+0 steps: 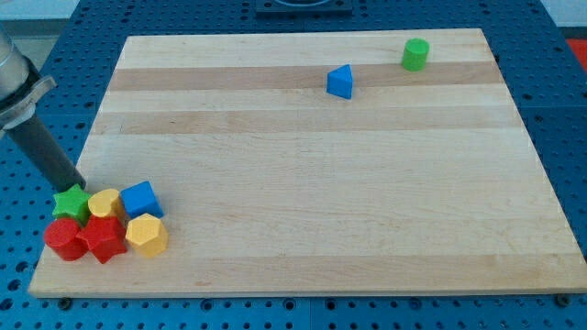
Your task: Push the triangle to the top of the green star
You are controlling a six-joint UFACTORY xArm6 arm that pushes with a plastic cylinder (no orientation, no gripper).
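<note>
Eight blocks on the counter (303, 202), a pale wooden board over a blue perforated surface (569, 137). Six bunched at the view's bottom left corner. Nearest row: red cylinder-like block (62, 238), red faceted block (103, 238), yellow faceted block (146, 236), side by side and touching. Row behind: green star (70, 203), small yellow block (105, 203), blue cube (140, 199), also packed tight against each other and against the front row.

My tip (77, 187) at the upper edge of the green star, touching or just beside it; rod slanting up toward the view's upper left. No hand on this rig, only the rod, so no wide or narrow state to record.

Far side, toward the view's top: blue triangle (340, 82), right of centre, well apart from the cluster and the star. Apex pointing up toward the view's top, flat face toward the view's bottom; long axis not clear. Green cylinder (415, 54) farther right, near the top edge.

No writing, labels or brands legible anywhere.
</note>
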